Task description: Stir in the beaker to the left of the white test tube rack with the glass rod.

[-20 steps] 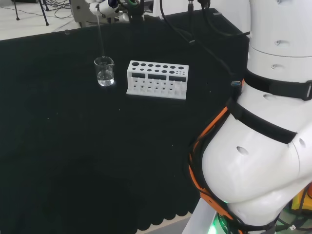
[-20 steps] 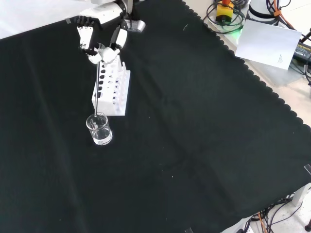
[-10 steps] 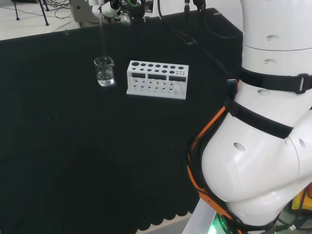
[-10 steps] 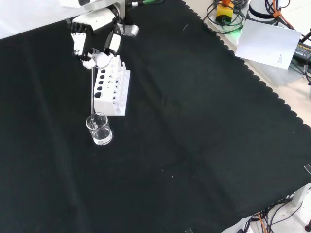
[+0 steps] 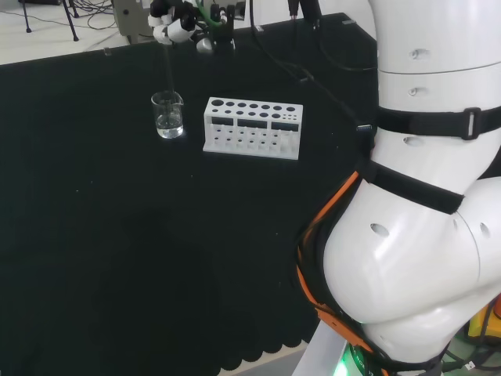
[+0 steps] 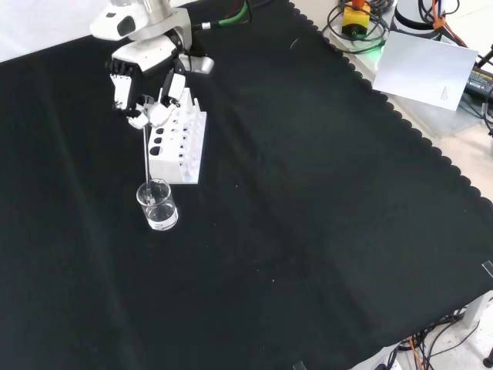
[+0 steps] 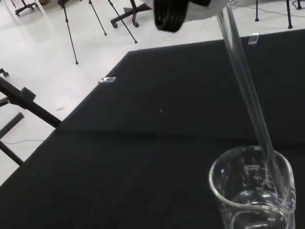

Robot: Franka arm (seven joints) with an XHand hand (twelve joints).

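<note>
Beaker [image 6: 157, 206] stands on the tabletop [image 6: 308, 193] just beside the white test tube rack [image 6: 177, 143], holding clear liquid. Glass rod [image 6: 146, 154] dips inside it, pinched at its upper end by the robot hand [image 6: 146, 108]. Rod judged stiff, slippery, breakable; upper-end grip suits stirring.

Even bright room light, matte black cloth [image 6: 308, 193] swallowing shadows, blurred hand [image 7: 186, 9] close to wrist camera

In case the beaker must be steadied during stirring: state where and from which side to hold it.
Grip the beaker low on its wall, coming from the front view's left. The glass rod enters its mouth from above, held by the hand, and the test tube rack stands close behind, so those sides are blocked.
</note>
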